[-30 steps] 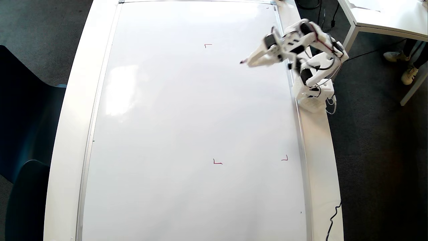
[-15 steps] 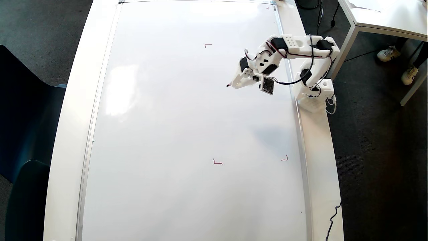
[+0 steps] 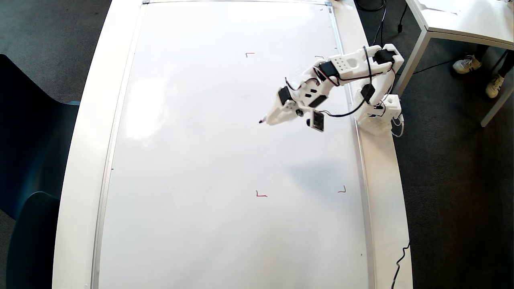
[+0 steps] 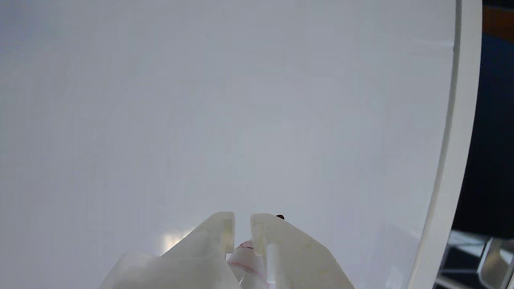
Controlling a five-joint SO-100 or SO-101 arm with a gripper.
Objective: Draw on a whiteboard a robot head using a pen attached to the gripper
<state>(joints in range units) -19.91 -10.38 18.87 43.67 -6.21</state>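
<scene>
White and shiny, the whiteboard [image 3: 200,160] fills the table. Going right across it, four small red corner marks [image 3: 261,195] sit around bare board. Near the top right mark, the gripper [image 3: 270,119] squeezes the pen [image 3: 263,120], whose dark tip points left.

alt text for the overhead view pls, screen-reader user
A small white robot arm reaches from the right edge over a large whiteboard, its gripper pointing a pen tip left and down near the board. No drawing yet, only four small red corner marks. Dark carpet surrounds the table.
</scene>
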